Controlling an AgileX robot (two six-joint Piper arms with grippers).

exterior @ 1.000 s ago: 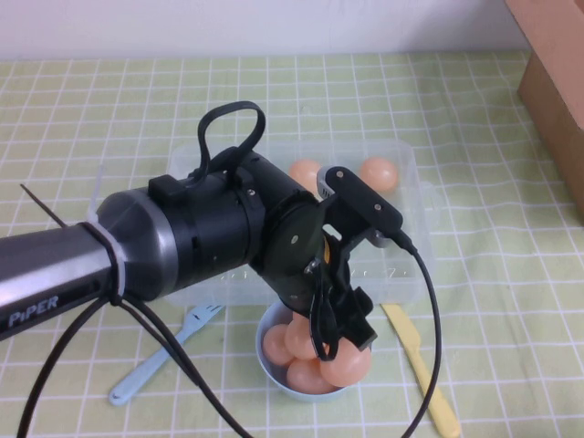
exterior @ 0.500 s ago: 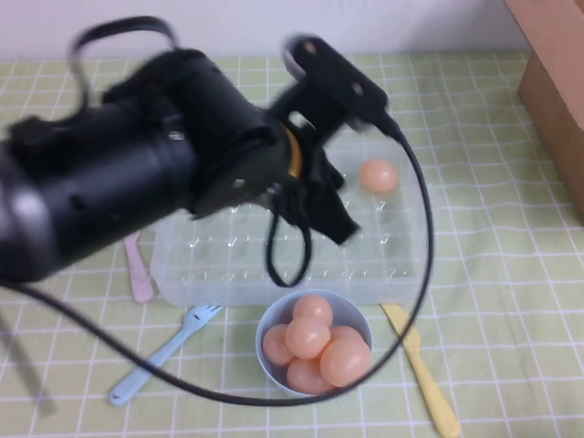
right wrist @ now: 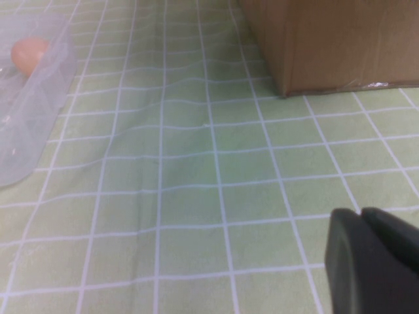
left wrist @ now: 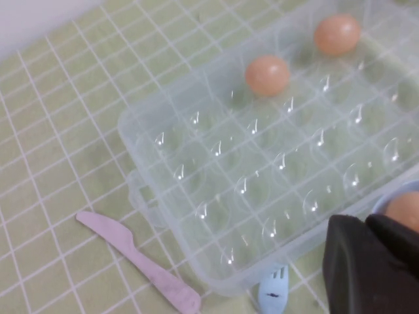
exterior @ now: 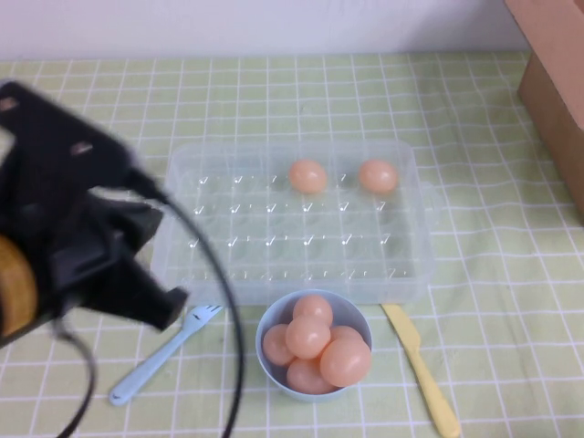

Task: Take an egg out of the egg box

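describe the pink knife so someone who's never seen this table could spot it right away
Start at the egg box, the large clear plastic box with a grid of cells on the green checked cloth. Beside one of its short ends lies the pink knife, flat on the cloth and apart from the box. It is the only pink utensil; the blue fork lies next to it.
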